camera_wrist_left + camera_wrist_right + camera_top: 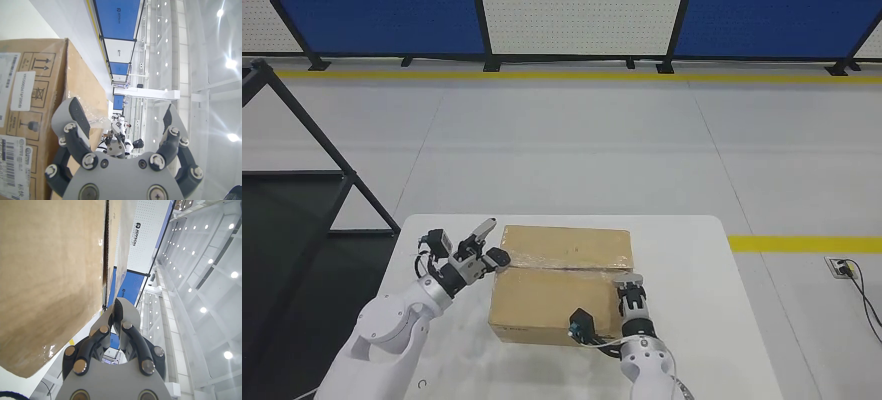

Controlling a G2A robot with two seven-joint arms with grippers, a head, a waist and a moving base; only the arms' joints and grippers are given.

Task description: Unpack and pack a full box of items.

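- The bench (692, 300) is a white table, and it carries one thing, placed about in its middle.
- The box (557, 290) is brown cardboard and its top flaps are down. Its long sides run along the far and near edges of the bench. A seam covered with shiny tape runs along the top, from the left end to the right end. In the left wrist view the end wall of the box (47, 79) carries white labels (22, 91) and printed handling signs.
- The left end effector (492, 243) is at the left end of the box, close to the left end of the seam. It is released, with the jaws wide apart (122, 108). One of the fingers (79, 113) lies against the box wall, just beside some wrinkled clear tape (94, 117).
- The right end effector (632, 292) is at the right end of the box, below the end of the seam. It is clenched (116, 306), and the two pads press on a thin strip.
- The strip of clear tape (120, 283) comes from the box edge (105, 247) to the fingertips of the right end effector.
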